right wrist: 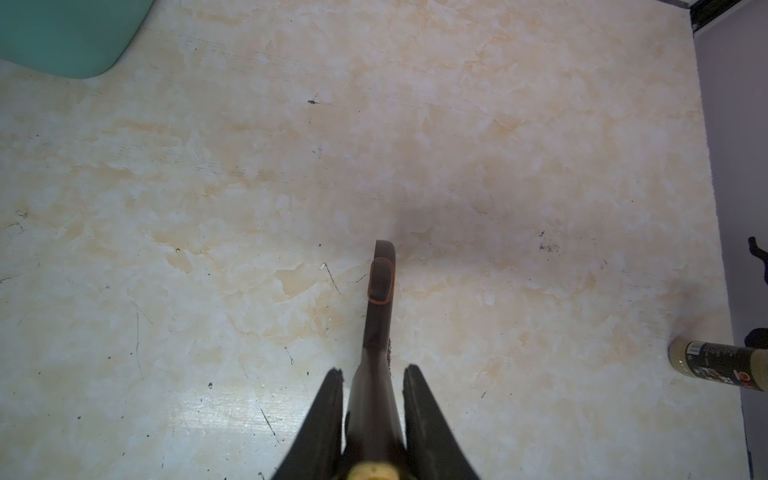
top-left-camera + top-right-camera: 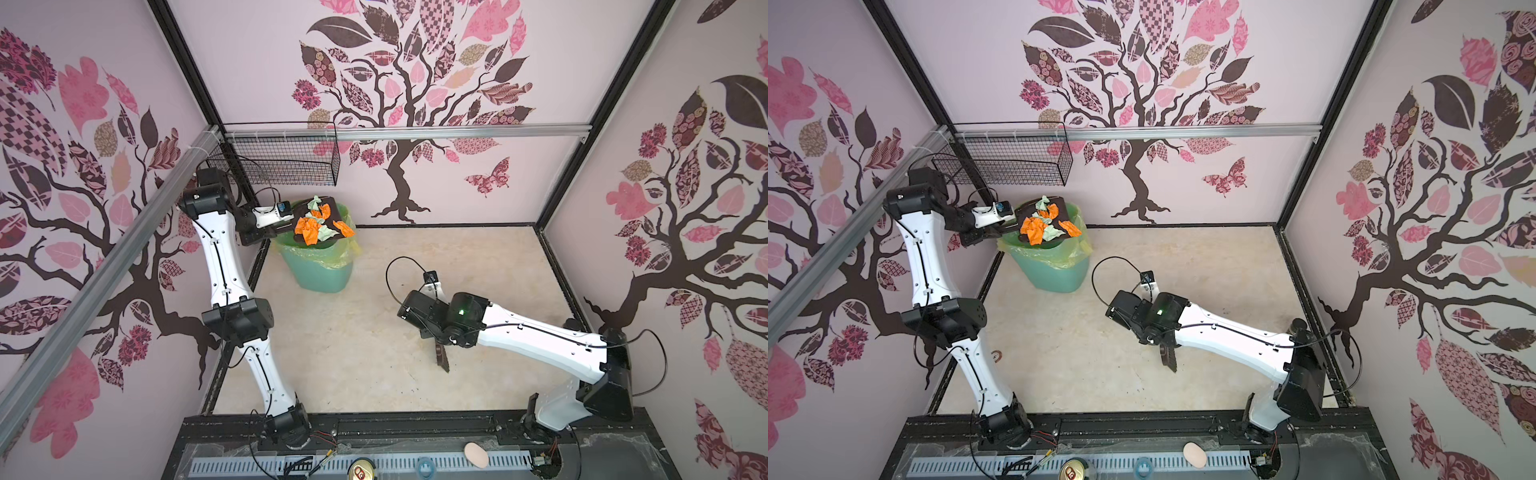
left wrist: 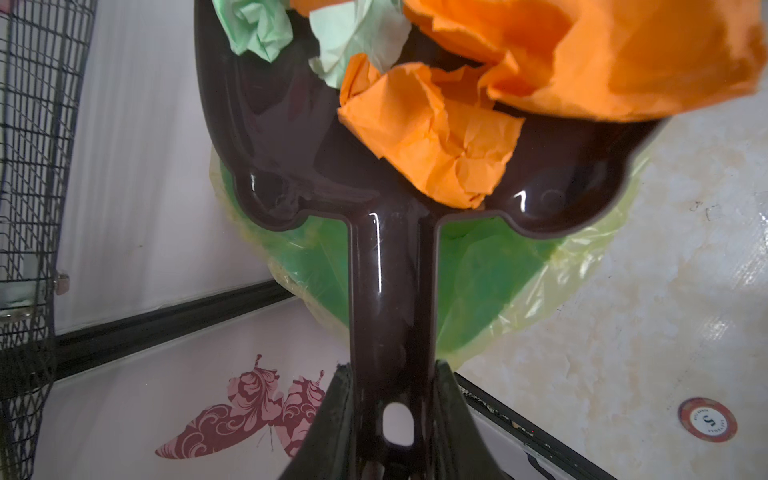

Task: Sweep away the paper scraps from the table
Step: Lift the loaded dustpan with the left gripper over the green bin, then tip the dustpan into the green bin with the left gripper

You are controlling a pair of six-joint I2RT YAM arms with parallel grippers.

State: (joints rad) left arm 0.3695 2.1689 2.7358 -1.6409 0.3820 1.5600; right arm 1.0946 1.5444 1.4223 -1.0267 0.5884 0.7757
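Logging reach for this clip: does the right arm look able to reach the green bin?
Probably yes: bare table lies between the right tool and the bin. But that tool is shut on a brush, and the dustpan in the left tool hangs over the bin.

The left gripper (image 2: 277, 227) holds a dark dustpan (image 2: 335, 205) over a green bin (image 2: 320, 272) with a yellow liner (image 2: 347, 254), at the far left corner of the table (image 2: 365, 365). Orange and pale green paper scraps (image 2: 309, 233) are heaped on the pan. Mid-table, the right gripper (image 2: 437, 341) carries a dark brush (image 2: 443, 360) angled toward the near edge.
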